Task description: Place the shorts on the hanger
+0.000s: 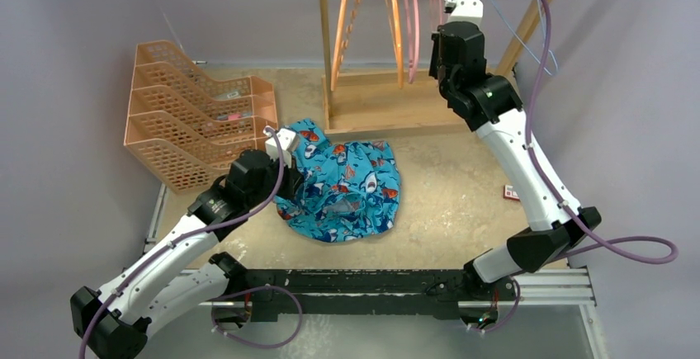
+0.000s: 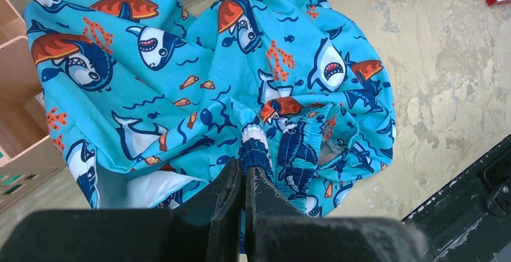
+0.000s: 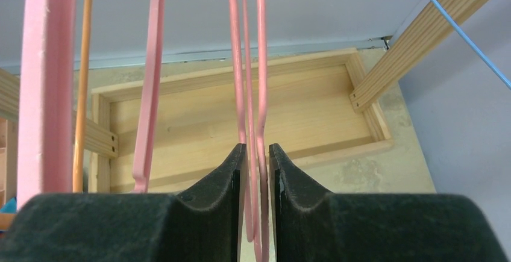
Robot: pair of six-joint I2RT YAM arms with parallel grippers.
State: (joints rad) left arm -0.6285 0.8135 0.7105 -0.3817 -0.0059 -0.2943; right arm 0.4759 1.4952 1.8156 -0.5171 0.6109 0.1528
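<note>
The turquoise shark-print shorts (image 1: 347, 186) lie crumpled on the table in front of the wooden rack. In the left wrist view the shorts (image 2: 199, 75) fill the frame. My left gripper (image 1: 289, 184) sits at their left edge, and in its own view it (image 2: 245, 168) is shut on the gathered dark-blue waistband. My right gripper (image 1: 439, 60) is raised at the rack. In its wrist view it (image 3: 257, 153) is still partly open around the thin pink bars of a hanger (image 3: 260, 93), which hangs upright between the jaws. The hanger's hook is out of view.
The wooden rack base (image 1: 388, 103) stands behind the shorts. Orange hangers (image 1: 342, 21) and another pink hanger (image 1: 410, 29) hang on it, and a light-blue wire hanger (image 3: 458, 30) too. Stacked orange trays (image 1: 194, 111) stand at back left. A small red-white item (image 1: 512, 192) lies at right.
</note>
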